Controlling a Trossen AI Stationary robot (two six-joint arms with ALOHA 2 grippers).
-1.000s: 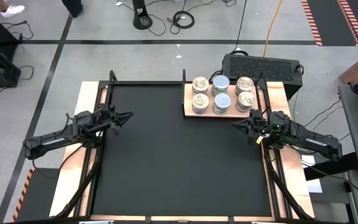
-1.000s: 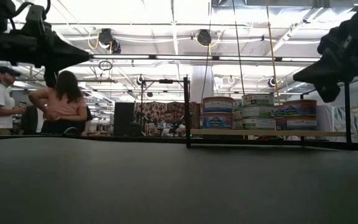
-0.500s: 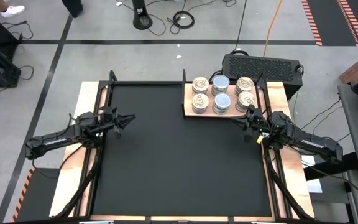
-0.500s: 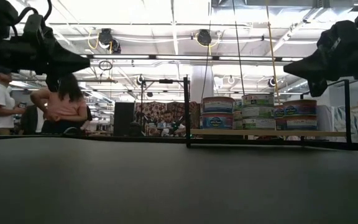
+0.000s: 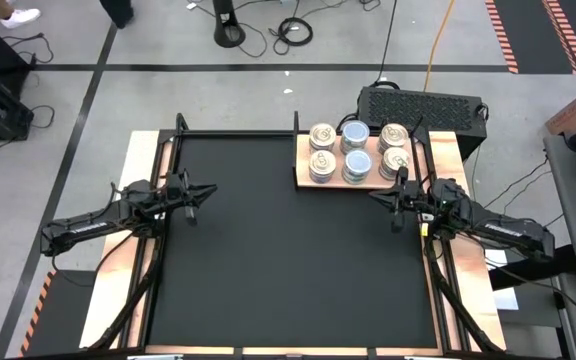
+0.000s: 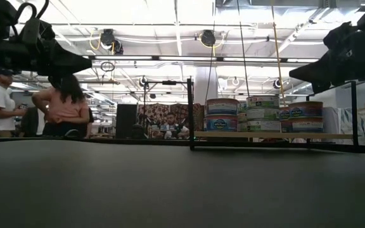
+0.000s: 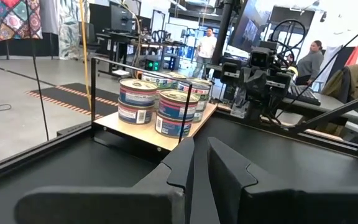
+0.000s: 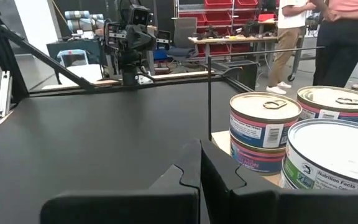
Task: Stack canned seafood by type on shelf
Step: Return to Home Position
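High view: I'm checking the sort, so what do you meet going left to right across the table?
Left gripper, left tan-topped tins, pale-blue-topped tins, right tan-topped tins. Right gripper, beside the shelf, overlaps them; left out.

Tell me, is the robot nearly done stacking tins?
Nearly. The small round tins stand in six two-high stacks on the light-brown wooden board. Left gripper, slightly open across the black table, and right gripper, shut beside the board, hover empty. Probably only parking remains.
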